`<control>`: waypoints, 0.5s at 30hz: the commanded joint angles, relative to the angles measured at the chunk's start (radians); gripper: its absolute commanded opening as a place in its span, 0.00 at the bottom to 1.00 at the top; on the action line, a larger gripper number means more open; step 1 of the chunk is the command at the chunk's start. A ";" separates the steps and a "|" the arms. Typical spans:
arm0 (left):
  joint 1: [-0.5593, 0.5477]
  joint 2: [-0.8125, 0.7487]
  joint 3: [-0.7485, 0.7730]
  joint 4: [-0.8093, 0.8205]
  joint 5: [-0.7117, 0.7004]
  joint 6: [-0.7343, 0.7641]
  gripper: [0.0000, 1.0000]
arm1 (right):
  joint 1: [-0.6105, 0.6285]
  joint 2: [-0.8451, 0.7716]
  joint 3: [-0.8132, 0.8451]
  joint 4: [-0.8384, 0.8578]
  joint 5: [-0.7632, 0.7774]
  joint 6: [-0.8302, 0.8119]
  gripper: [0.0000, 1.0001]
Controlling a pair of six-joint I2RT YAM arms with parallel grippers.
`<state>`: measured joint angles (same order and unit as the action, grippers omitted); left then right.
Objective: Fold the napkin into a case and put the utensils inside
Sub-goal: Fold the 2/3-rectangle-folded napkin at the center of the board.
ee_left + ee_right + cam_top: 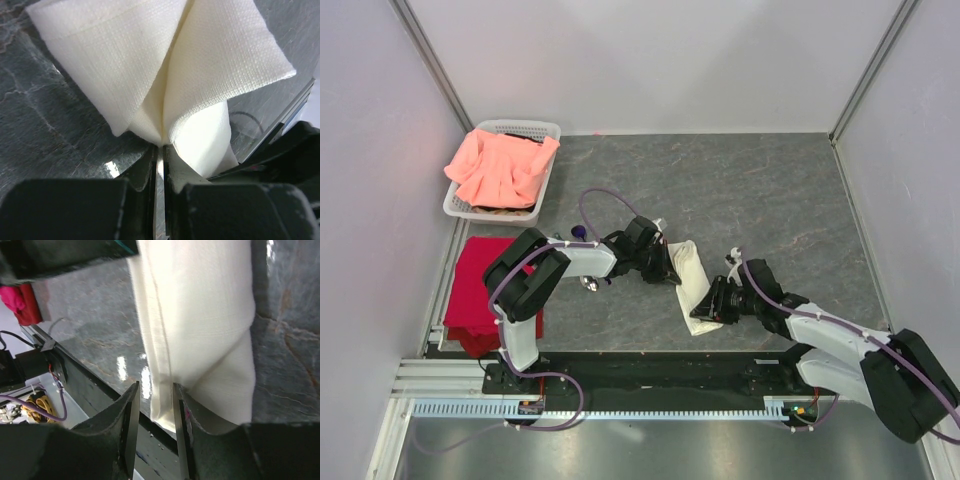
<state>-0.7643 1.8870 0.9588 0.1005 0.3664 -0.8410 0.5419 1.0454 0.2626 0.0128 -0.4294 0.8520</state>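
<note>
Left gripper (160, 150) is pressed together on a pleat at the far end of the napkin (125, 60). The right gripper (155, 395) straddles the near end with its jaws part-spread — whether it actually clamps the cloth, I cannot tell. Between them the folded strip lies on the tabletop (770, 200), long axis running near to far — each arm has one end

Left black gripper (160, 150), arm extended rightward, pinches the cream-white cloth napkin (125, 65). Right black gripper (154, 390) has its jaws parted.
</note>
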 commanded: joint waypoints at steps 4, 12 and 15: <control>-0.007 -0.009 -0.017 -0.039 -0.034 -0.009 0.02 | 0.015 0.038 0.068 -0.076 0.056 -0.056 0.39; -0.006 -0.012 -0.017 -0.039 -0.023 -0.007 0.02 | -0.052 0.137 0.343 -0.217 0.196 -0.198 0.55; -0.006 -0.014 -0.015 -0.039 -0.020 -0.007 0.02 | -0.068 0.236 0.427 -0.203 0.184 -0.228 0.57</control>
<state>-0.7670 1.8870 0.9585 0.1001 0.3676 -0.8425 0.4942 1.1732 0.5934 -0.1654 -0.2825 0.7006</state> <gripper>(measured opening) 0.098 0.559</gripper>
